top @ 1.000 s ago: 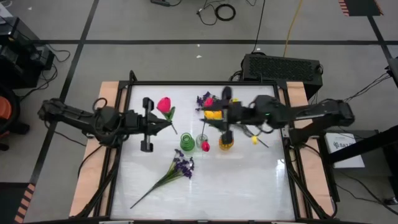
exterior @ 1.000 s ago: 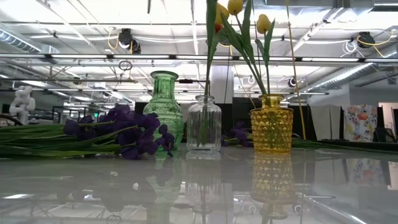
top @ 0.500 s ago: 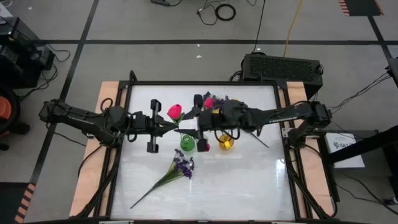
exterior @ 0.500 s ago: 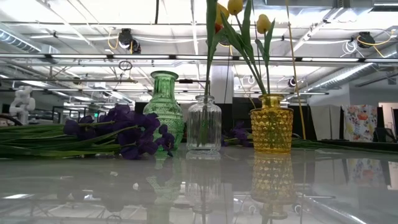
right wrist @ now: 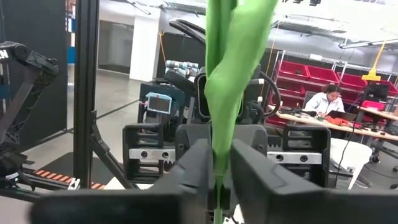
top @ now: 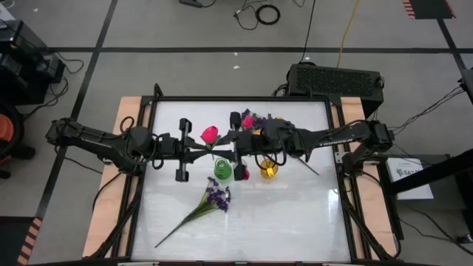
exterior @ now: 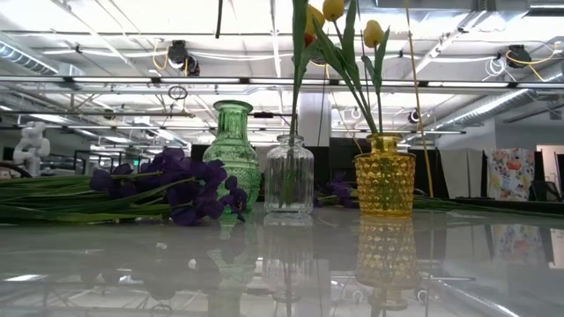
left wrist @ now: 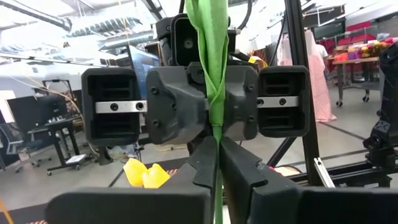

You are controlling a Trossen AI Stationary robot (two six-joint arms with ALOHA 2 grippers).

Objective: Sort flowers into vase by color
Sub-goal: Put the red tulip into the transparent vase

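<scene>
A pink-red tulip (top: 211, 134) on a green stem is held in the air between my two grippers, above the vases. My left gripper (top: 207, 151) comes from the left and my right gripper (top: 222, 151) from the right; they face each other, the left shut on the stem, the right still closing around it. Below stand a green vase (top: 222, 170), a clear vase (top: 241, 172) with a red tulip in it, and a yellow vase (top: 268, 168) with yellow tulips (exterior: 374, 33). One purple sprig (top: 212, 199) lies flat on the table. Neither gripper shows in the low view. My left gripper pinches the tulip's green stem (left wrist: 216, 134) between its two fingers (left wrist: 200, 167). It comes level from the table's left, fingers across the stem. The stem stands about upright and clear of the table. My right gripper is closing on the same stem, with its leaves (right wrist: 225, 99), between its two fingers (right wrist: 194, 169). It comes level from the table's right, fingers across the stem, close to the left gripper's hold.
More purple sprigs and a pink tulip (top: 248, 120) lie near the table's far edge behind the right arm. Long stems (top: 309, 164) lie right of the yellow vase. The three vases stand in a row under the grippers. The near half of the table (top: 295, 222) holds only the purple sprig.
My left gripper carried the pink-red tulip toward the table's right, over the green vase. My right gripper swung from above the yellow vase toward the table's left and met it. For the last half second the left has kept nearly still on the stem, while the right has been closing around it.
</scene>
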